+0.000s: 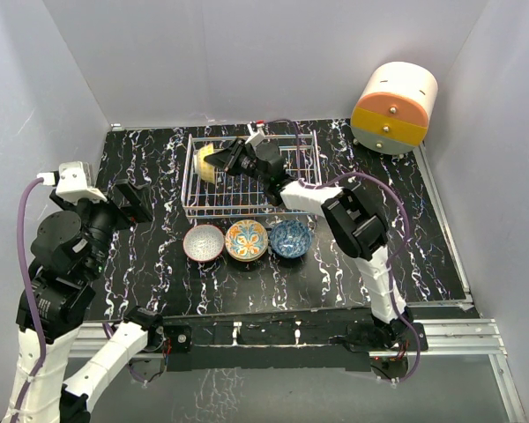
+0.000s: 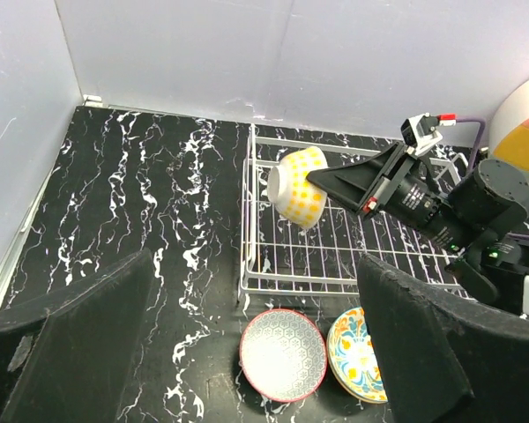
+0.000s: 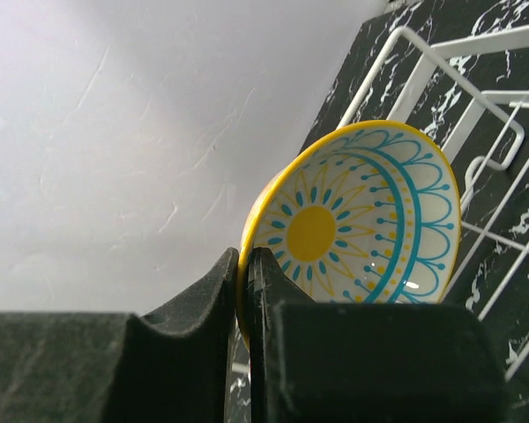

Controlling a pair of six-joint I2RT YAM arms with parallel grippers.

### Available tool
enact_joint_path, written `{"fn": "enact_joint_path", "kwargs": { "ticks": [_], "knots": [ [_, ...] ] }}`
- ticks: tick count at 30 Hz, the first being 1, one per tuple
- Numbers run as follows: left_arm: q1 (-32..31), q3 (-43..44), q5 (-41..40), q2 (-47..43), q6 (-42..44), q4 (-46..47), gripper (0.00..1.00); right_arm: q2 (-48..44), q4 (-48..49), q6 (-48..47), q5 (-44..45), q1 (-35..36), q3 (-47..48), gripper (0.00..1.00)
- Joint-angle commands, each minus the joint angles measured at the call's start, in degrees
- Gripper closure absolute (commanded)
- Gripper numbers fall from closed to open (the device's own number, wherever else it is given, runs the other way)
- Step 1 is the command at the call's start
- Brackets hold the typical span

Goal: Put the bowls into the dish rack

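1. Currently the right gripper is clamped on the rim of the yellow bowl, one finger inside and one outside. It holds the bowl on edge with its sun-patterned inside facing the wrist camera.
2. That bowl hangs over the far-left end of the dish rack, with the white wires just beyond and below the fingers. By my reading this is the first bowl going in, since no other bowl sits in the rack.
3. Three bowls are left to load. The grey bowl, the orange floral bowl and the blue bowl sit in a touching row on the table, behind the right gripper on the side nearer the arm bases.
4. The left gripper has its fingers spread apart with nothing between them. It is parked well to the left of the rack, and the grey bowl is the one nearest it.
5. Hard to tell:
   - No view shows whether the yellow bowl's lower edge touches the rack wires.
   - In the left wrist view the blue bowl is hidden behind a finger and the orange floral bowl is partly cut off.
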Motion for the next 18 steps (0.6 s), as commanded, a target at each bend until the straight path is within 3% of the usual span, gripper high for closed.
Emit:
{"fn": "enact_joint_path", "kwargs": {
  "ticks": [1,18],
  "knots": [
    [-0.26,1.53,-1.14,-0.57,0.91,-0.97,0.03,1.64,12.25,5.04,3.28,-0.56,5.98,0.92],
    [-0.21,1.66,-2.1,-1.16,1.95,-1.44,0.03,7.54,14.8,8.92,10.36,-0.72,5.15,0.92]
  ]
}}
